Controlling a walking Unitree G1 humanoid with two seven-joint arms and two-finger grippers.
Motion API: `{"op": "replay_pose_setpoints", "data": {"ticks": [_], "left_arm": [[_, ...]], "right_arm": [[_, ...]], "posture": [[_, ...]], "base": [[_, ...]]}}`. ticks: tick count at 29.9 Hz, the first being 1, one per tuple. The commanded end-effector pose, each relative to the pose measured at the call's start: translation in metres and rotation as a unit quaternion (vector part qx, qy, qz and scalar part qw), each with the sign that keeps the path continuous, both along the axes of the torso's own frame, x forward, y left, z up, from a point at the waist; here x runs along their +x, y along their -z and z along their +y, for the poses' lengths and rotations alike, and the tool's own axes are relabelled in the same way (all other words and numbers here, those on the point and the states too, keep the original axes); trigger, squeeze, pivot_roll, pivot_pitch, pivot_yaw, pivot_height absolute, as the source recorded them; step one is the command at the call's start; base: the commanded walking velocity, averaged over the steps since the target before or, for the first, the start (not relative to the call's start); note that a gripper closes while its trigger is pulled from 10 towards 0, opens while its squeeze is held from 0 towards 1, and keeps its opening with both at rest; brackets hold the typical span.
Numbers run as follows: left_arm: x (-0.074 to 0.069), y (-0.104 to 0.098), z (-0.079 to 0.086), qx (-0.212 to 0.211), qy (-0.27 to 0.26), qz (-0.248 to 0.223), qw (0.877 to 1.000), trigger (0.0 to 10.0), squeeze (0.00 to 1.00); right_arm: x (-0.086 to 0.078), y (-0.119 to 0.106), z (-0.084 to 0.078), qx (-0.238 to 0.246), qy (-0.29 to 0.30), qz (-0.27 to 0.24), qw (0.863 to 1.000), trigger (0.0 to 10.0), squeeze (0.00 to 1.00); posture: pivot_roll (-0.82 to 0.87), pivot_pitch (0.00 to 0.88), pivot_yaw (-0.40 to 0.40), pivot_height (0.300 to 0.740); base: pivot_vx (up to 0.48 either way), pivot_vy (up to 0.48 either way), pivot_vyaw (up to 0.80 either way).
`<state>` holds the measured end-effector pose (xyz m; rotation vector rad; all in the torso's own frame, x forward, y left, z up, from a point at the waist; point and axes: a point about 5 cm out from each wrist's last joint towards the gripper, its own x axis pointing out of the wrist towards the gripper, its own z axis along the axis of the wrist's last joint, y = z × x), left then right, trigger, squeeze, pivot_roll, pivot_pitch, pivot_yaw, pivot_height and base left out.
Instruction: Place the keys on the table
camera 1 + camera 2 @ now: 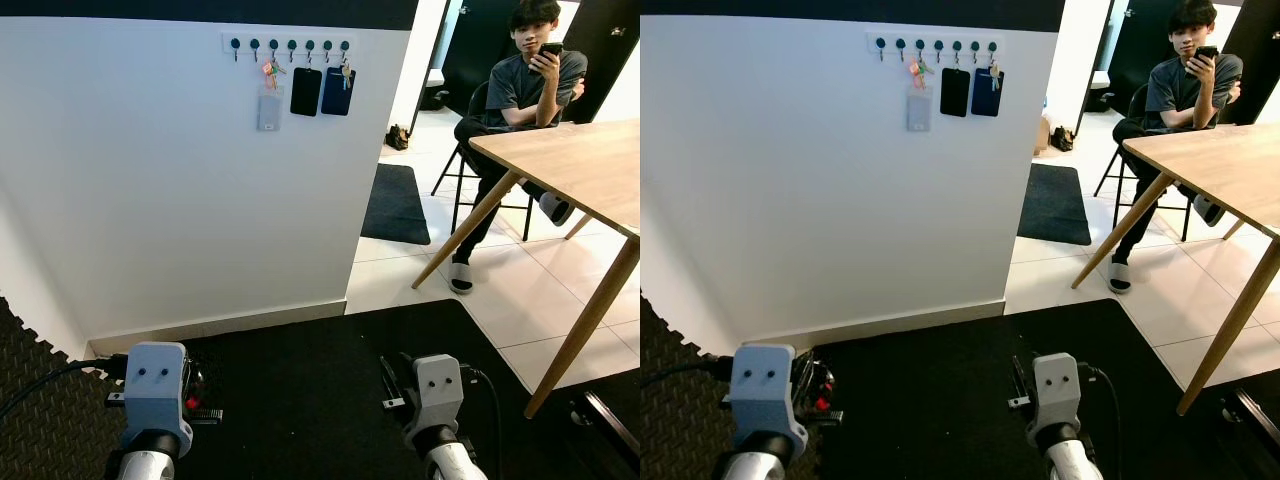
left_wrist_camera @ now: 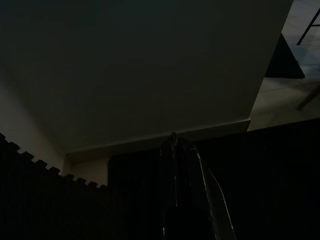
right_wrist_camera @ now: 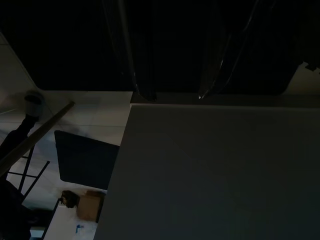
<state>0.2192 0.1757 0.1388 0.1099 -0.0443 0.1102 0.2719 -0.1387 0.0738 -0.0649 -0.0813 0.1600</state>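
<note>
A row of hooks (image 1: pixel 290 44) runs high on the white wall. A bunch of keys with a pink tag (image 1: pixel 270 70) hangs above a white card (image 1: pixel 270 108). Another bunch of keys (image 1: pixel 346 71) hangs by a blue card holder (image 1: pixel 337 92), with a black holder (image 1: pixel 305 91) between them. The wooden table (image 1: pixel 575 160) stands to the right. Both arms hang low, far below the keys. My left gripper (image 2: pixel 173 142) has its fingers pressed together, with nothing between them. My right gripper (image 3: pixel 175 95) shows two fingers set apart, also holding nothing.
A person (image 1: pixel 530 80) sits on a black chair behind the table, holding a phone. A dark rug (image 1: pixel 395 203) lies in the tiled passage. Black foam mat (image 1: pixel 300 390) covers the floor below the wall. The table's slanted legs (image 1: pixel 585 330) reach onto the tiles.
</note>
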Motion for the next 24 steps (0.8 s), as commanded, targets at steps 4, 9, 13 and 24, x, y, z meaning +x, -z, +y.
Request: {"op": "replay_pose_setpoints", "data": {"ticks": [4,9,13,24], "left_arm": [[-0.0003,-0.0016,-0.0001,0.007,0.002,-0.006,1.000,10.0,0.00],[0.0008,-0.0014,-0.0007,0.006,0.003,-0.006,1.000,10.0,0.00],[0.0012,-0.0015,-0.0004,0.007,0.002,-0.007,1.000,10.0,0.00],[0.0016,-0.0011,0.0001,0.008,0.001,-0.007,1.000,10.0,0.00]], "right_arm": [[-0.0028,0.0018,-0.0009,-0.003,-0.003,0.000,1.000,10.0,0.00],[-0.0023,0.0019,-0.0013,-0.002,-0.004,0.001,1.000,10.0,0.00],[-0.0019,0.0018,-0.0014,-0.003,-0.005,0.001,1.000,10.0,0.00],[-0.0014,0.0018,-0.0013,-0.005,-0.005,0.000,1.000,10.0,0.00]], "posture": [[0.24,0.133,-0.060,0.740],[0.24,0.132,-0.061,0.740],[0.24,0.130,-0.061,0.740],[0.24,0.127,-0.062,0.740]], "base": [[0.384,0.000,0.00],[0.385,0.000,0.00],[0.384,0.000,0.00],[0.388,0.000,0.00]]}}
